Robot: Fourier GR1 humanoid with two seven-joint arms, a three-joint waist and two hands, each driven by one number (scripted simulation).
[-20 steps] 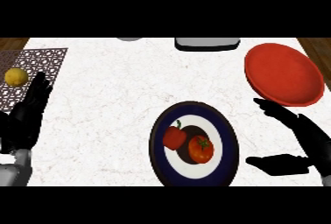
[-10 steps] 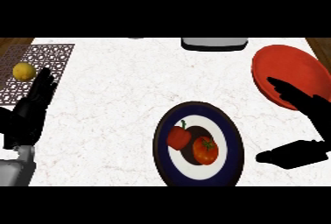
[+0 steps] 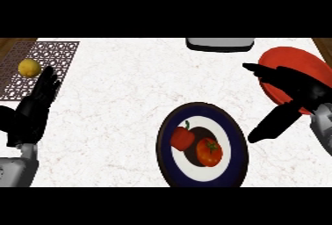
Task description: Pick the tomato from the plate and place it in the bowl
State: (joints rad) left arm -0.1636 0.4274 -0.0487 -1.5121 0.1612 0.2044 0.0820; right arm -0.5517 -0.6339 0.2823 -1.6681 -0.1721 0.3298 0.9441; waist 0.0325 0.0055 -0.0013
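Lying on the dark-rimmed white plate (image 3: 235, 132), the round red tomato (image 3: 209, 152) is flanked by the right hand (image 3: 295, 94), fingers (image 3: 272, 123) spread apart.

The red-orange tomato (image 3: 209, 152) lies on the dark-rimmed plate (image 3: 167, 136); the red bowl (image 3: 284, 57) sits by the bench's right edge.

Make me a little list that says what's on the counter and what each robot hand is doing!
plate: dark blue rim, white middle, near the front of the counter
tomato: on the plate, untouched
red pepper: on the plate, left of the tomato
bowl: red, back right, partly behind the right robot hand
lemon: on the patterned mat, back left
right robot hand: open, above the counter right of the plate, holding nothing
left robot hand: open, resting at the left edge
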